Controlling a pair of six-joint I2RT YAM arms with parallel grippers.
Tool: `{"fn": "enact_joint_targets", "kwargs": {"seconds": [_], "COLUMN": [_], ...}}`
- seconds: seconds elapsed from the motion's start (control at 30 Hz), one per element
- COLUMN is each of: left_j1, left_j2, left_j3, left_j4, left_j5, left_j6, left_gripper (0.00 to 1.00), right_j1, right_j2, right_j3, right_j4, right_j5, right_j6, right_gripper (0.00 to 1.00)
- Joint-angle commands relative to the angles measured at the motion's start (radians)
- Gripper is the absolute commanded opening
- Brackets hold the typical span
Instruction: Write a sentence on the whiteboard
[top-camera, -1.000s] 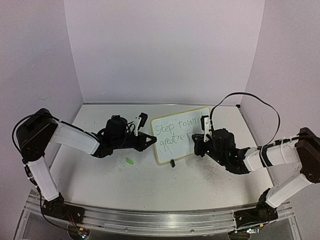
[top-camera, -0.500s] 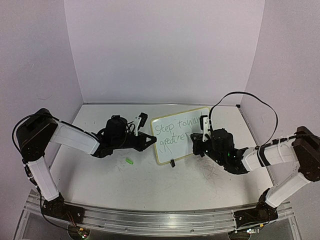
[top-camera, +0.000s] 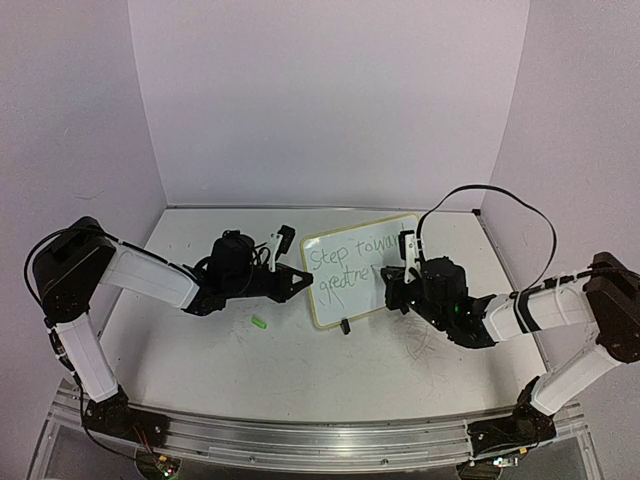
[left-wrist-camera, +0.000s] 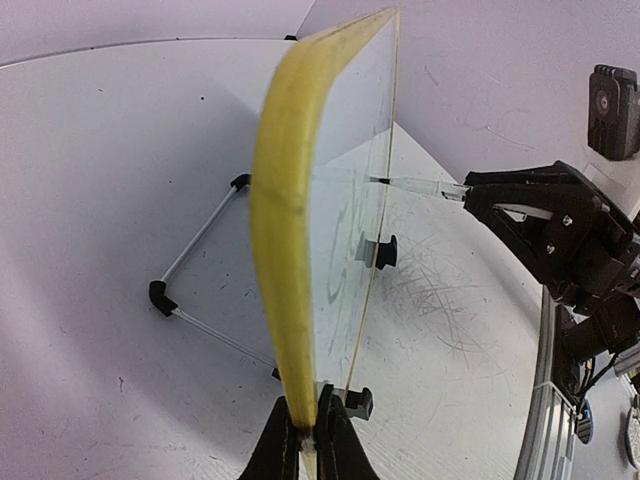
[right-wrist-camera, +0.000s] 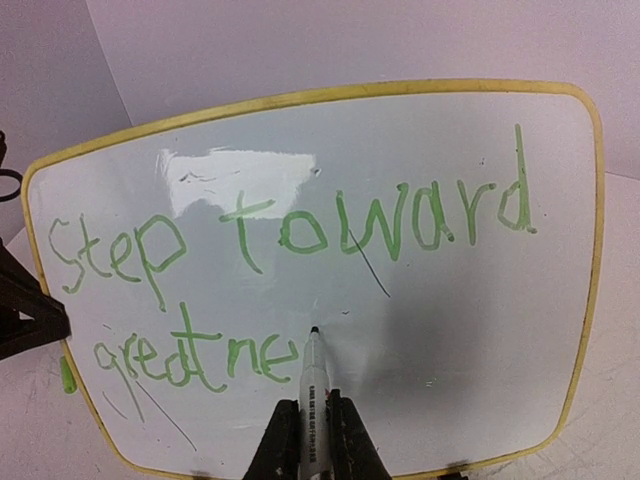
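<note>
While the whiteboard (top-camera: 362, 268) is up on the table (top-camera: 300, 370), what's ur left gripper (left-wrist-camera: 305, 440) doing? (op)

Clamped on it. L jaws pinched tight on the yellow rim at the board's left edge, seen edge-on from my L wrist cam. Board is upright, tilted back a bit on its wire stand (left-wrist-camera: 200, 265) (me)

And the right gripper (right-wrist-camera: 308, 445)? (op)

R jaws closed round a marker (right-wrist-camera: 313, 385), barrel betw the fingers, tip pointing at the board face & touching it as far as I can tell (me)

Where's the sentence (right-wrist-camera: 300, 248)? (op)

On the board face, green letters, 2 lines. Top line reads "Step toward" & spans nearly the full width. Lower line reads "greatne", sits lower left & ends approx mid-board, w/ the marker tip just right of the "e". Thin dark stroke runs down from under "toward"; a couple of fainter ones under "greatne" (me)

Anything else nearby? (op)

There's one small green bit (top-camera: 259, 322) lying on the table near my L arm, apart from the board; can't tell what it is. Also grey scuffs (top-camera: 420, 345) on the tabletop under my R arm (me)
</note>
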Motion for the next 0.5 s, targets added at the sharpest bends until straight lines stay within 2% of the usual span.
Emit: {"fn": "enact_joint_targets", "kwargs": {"seconds": [0.0, 0.23, 0.47], "left_j1": [0.004, 0.004, 0.004], "left_j2": [-0.031, -0.034, -0.035], "left_j3": [-0.003, -0.006, -0.008], "left_j4": [-0.009, -0.009, -0.009], "left_j5": [-0.041, -0.043, -0.043], "left_j6": [0.038, 0.038, 0.036], "left_gripper": [0.0, 0.0, 0.0], "right_j1": [0.011, 0.015, 0.016], "right_j2": [-0.002, -0.013, -0.016], "right_j3": [0.008, -0.012, -0.014], "right_j4": [-0.016, -0.031, -0.067], "right_j5": [-0.025, -0.021, 0.056], "right_j6": [0.006, 0.023, 0.042], "right_gripper": [0.0, 0.0, 0.0]}}
